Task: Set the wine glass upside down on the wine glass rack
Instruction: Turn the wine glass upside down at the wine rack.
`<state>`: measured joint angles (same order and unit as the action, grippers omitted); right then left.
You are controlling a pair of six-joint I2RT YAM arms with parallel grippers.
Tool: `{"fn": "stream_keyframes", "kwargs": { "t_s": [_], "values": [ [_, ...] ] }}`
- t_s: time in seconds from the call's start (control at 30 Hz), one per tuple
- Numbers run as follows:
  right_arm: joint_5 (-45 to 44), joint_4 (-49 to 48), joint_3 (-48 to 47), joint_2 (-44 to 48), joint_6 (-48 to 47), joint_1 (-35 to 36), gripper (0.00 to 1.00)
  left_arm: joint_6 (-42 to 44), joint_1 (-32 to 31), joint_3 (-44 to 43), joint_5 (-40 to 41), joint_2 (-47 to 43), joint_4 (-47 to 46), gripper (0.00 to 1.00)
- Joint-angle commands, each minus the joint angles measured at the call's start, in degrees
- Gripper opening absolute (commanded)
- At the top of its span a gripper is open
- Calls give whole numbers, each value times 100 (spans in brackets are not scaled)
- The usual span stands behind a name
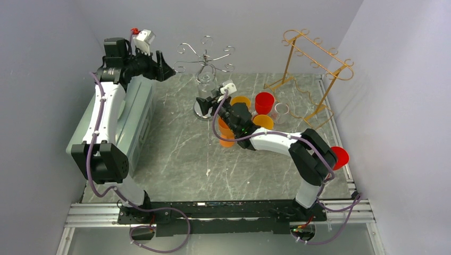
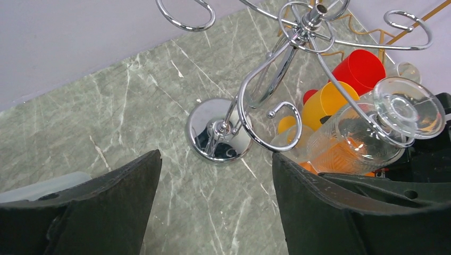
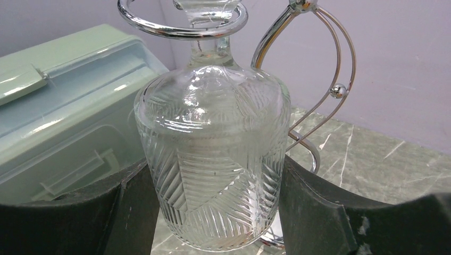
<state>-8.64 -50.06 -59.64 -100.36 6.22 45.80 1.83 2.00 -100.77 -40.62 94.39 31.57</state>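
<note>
- Right wrist view: my right gripper (image 3: 210,178) pinches the glass (image 3: 213,122) by the bowl, rim down, one finger on each side, pads tight on the cut pattern.
- The stem runs up thru a ring (image 3: 181,24) of the rack (image 3: 319,69). Left wrist cam shows the foot (image 2: 409,109) sitting above that ring.
- Right wrist cam: the glass is about plumb. Still, I judge it's threaded but prob. not hanging by its own weight yet.
- To do this well: keep the stem vertical, then ease down slow till the foot bears on the ring all round.
- Then spread the jaws just a little & watch for swing before letting go fully.
- Retreat low & straight back, since the cups (image 1: 264,102) crowd in just beside the base (image 2: 218,133).
- Risk, my guess: if I open while tilted, the foot slides out the ring's open end and the glass drops.
- My left gripper (image 2: 215,159) has its jaws spread wide w/ nothing between them. It hovers up beside the rack, no contact. Best kept clear of the rack's arms.
</note>
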Motion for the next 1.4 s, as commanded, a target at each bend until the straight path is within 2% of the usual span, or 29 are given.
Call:
{"fn": "stream_keyframes", "kwargs": {
  "t_s": [0.0,0.2,0.4,0.6,0.73,0.87,1.03,1.2,1.37],
  "values": [
    [-60,59,-133,354,103,-20,68,-99,-25,-739,-59,170,566,83],
    [35,293,-101,579,-15,-27,81,-147,-24,-812,-185,86,702,84],
    [123,528,-116,678,-33,-25,88,-147,3,-821,-198,71,767,84],
    [100,941,-54,1055,-106,-23,88,-145,23,-804,-265,16,816,84],
    [243,2218,-343,1706,16,-27,86,-147,50,-789,-350,-107,962,84],
    [140,4175,-1371,2108,202,-33,82,-145,136,-807,-503,-264,1204,87],
    [-557,6410,-3297,1767,305,-42,79,67,183,-1287,-670,-133,2020,92],
    [-1486,7247,-4934,1026,279,-295,76,38,190,-1383,-971,-109,2372,95],
    [-1259,7889,-6175,186,472,-873,75,-434,164,-533,-1092,-456,1663,95]
  ]
}}
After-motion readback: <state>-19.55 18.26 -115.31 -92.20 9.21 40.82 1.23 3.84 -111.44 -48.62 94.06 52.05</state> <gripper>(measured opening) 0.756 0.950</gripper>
